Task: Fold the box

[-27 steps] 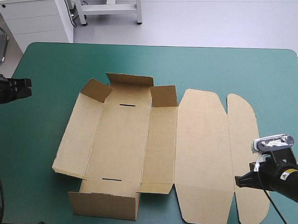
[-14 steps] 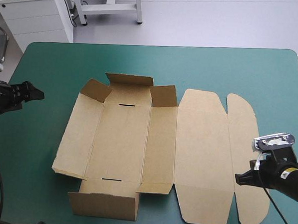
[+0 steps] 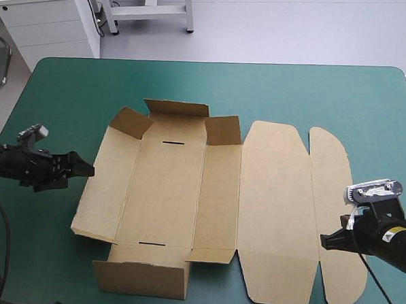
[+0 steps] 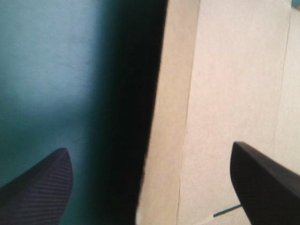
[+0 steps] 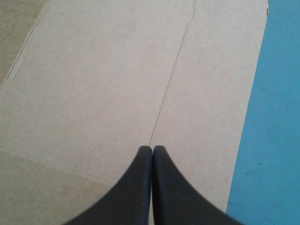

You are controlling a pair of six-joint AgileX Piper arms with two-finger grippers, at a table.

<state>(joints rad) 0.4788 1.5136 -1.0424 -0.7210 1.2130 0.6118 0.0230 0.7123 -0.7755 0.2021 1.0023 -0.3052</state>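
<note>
Left jaws wide open, gripping nothing. Right jaws pressed shut to one point, nothing between them.

Left gripper [image 3: 86,168] sits low at the left edge of the box [image 3: 167,191], a cut sheet of brown board, partly raised. In the left wrist view the left gripper [image 4: 150,150] straddles that edge. One of its black fingers [image 4: 42,187] is over the cover and the other is over board. A dark shadow runs along under the edge, so the left panel looks lifted a little.

Right gripper [image 3: 324,243] is at the box's right part, near side, at the crease between the lid panel and the rounded end flap [image 3: 335,220]. In the right wrist view the right gripper [image 5: 152,149] points along that crease [image 5: 171,75]. Cannot tell if the tips touch the board.

The box lies mid-table on the teal-green covered table [image 3: 294,95]. Its far wall is up with both corner flaps turned in, and its near wall [image 3: 142,278] is up too. The lid and end flap lie flat to the right.

Room:
- Wide bare cover on the far side.
- A fair strip of cover left of the box, partly taken by the left arm.
- A narrower strip right of the end flap.
- Little cover showing on the near side.

Both arms are cut off at the picture's sides. The table's near edge is not visible. The underside of the left panel is hidden in shadow.
</note>
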